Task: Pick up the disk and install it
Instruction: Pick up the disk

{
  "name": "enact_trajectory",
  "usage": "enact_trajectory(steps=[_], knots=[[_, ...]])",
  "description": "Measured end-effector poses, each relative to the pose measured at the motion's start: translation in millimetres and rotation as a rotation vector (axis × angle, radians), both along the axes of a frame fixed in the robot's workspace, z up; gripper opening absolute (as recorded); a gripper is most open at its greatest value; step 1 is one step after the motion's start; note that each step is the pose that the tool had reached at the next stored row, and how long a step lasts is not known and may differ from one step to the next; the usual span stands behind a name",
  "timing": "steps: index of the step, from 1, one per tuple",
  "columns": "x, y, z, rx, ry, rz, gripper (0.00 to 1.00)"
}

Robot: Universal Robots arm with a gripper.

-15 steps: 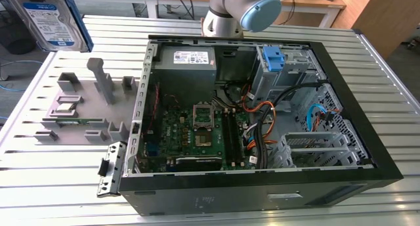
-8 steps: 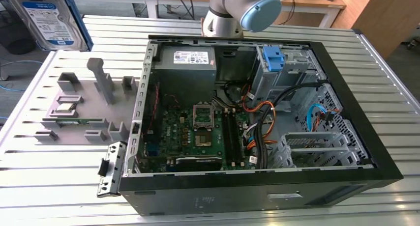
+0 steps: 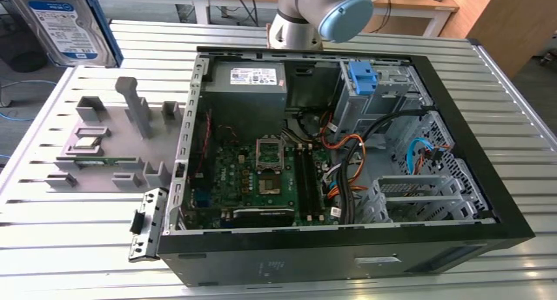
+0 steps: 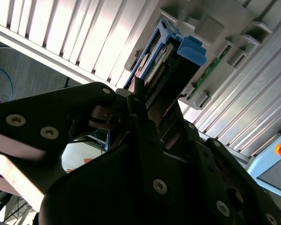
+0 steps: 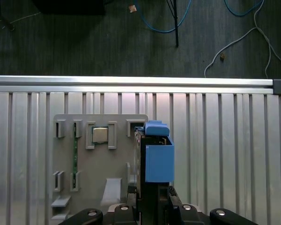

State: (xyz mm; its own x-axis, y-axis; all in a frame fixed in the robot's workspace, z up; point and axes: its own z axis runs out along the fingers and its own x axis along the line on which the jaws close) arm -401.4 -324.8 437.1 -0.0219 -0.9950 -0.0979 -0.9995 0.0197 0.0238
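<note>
The disk (image 3: 65, 26), a silver drive with a white-and-blue label in a blue bracket, hangs in the air at the exterior view's far upper left, above the grey parts holder (image 3: 109, 140). In the first wrist view the disk (image 5: 157, 159) is seen edge-on, blue bracket outward, with my gripper (image 5: 152, 199) shut on its lower end. The second wrist view shows the disk (image 4: 166, 70) running away from the black fingers (image 4: 140, 117) that clamp it. The open computer case (image 3: 461, 156) lies at the exterior view's right.
The grey holder (image 5: 100, 164) below carries a processor chip (image 5: 100, 135) and a memory stick (image 5: 75, 150). Inside the case are a grey power supply (image 3: 246, 78), a lone blue bracket (image 3: 361, 75) in the drive cage, the motherboard (image 3: 261, 176) and loose cables (image 3: 357, 150). The slatted table (image 5: 225, 154) ends at a floor drop.
</note>
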Motion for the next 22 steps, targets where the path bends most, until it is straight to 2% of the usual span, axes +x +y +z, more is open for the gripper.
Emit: enact_trajectory(steps=[10,22], knots=[[0.0,0.0,6.8,0.0,0.0,0.0,0.35],[0.0,0.0,23.1,0.0001,-0.0001,0.0,0.35]])
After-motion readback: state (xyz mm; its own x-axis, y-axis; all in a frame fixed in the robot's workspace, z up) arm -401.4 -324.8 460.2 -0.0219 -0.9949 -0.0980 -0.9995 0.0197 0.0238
